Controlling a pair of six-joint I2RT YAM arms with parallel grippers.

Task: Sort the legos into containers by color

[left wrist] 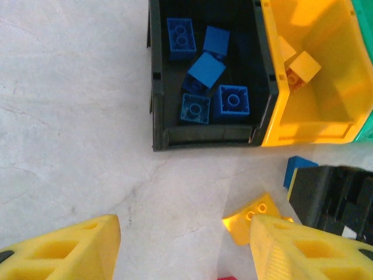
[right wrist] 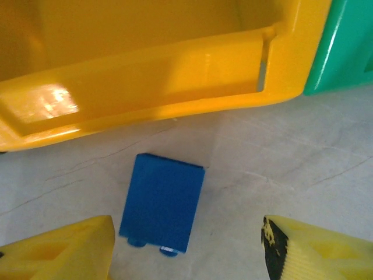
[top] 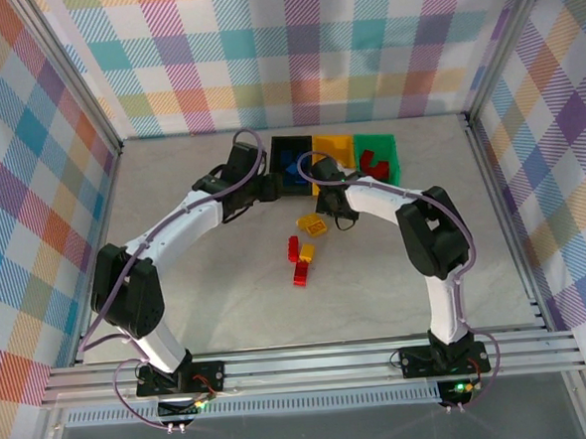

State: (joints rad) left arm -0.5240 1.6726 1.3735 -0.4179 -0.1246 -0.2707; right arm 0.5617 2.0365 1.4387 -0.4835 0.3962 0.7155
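Blue brick (right wrist: 162, 201) lies on worktop (right wrist: 291, 163), six o'clock of yellow bin (right wrist: 145, 76), askew inside right pincer (right wrist: 185, 239), fingers spread: closing may spin it away. Left pincer (left wrist: 183, 233), also apart and empty, crowds approach to black bin (left wrist: 204, 137).

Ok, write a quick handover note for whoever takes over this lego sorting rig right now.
Left gripper: open, empty, above the table in front of the black bin.
Right gripper: open, empty, jaws either side of a loose blue brick lying on the table in front of the yellow bin.
Done: five sorted blue bricks in the black bin, some yellow pieces in the yellow bin, red pieces in the green bin.
Left: the loose blue brick goes to the black bin; the stray yellow bricks and stray red bricks mid-table go to the yellow and green bins.
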